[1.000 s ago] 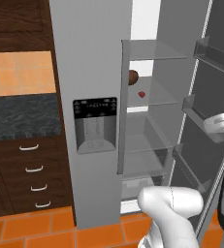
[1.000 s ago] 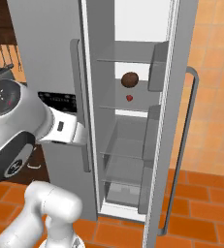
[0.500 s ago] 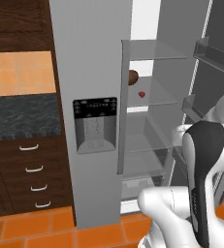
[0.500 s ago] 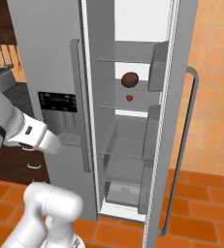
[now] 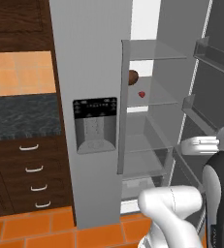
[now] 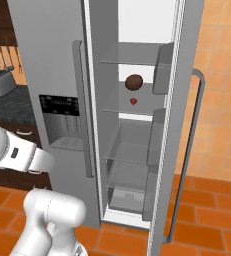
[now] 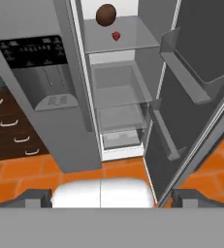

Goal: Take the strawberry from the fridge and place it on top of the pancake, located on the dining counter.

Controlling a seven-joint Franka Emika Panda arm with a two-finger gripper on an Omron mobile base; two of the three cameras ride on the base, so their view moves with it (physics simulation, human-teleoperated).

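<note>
Fridge (image 5: 91,58) right-hand door swung open, glass shelves exposed. Strawberry (image 5: 142,94) resting on a glass shelf (image 5: 157,99) in the upper part of the compartment, just beside and below a larger brown round object (image 5: 133,76). Same pair visible near the top of the hand view. Claw state: open and empty; fingertips spread wide at the bottom of the hand view. Black dispenser panel (image 6: 59,106) on the closed left door. Orange tiled floor (image 7: 40,169) below.

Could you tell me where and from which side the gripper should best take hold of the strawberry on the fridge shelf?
Probably across its widest part, coming in level from the open front of the fridge. The strawberry sits small and alone on a glass shelf, with the brown round object behind it, further left, so fingers on its two sides should clear that.
</note>
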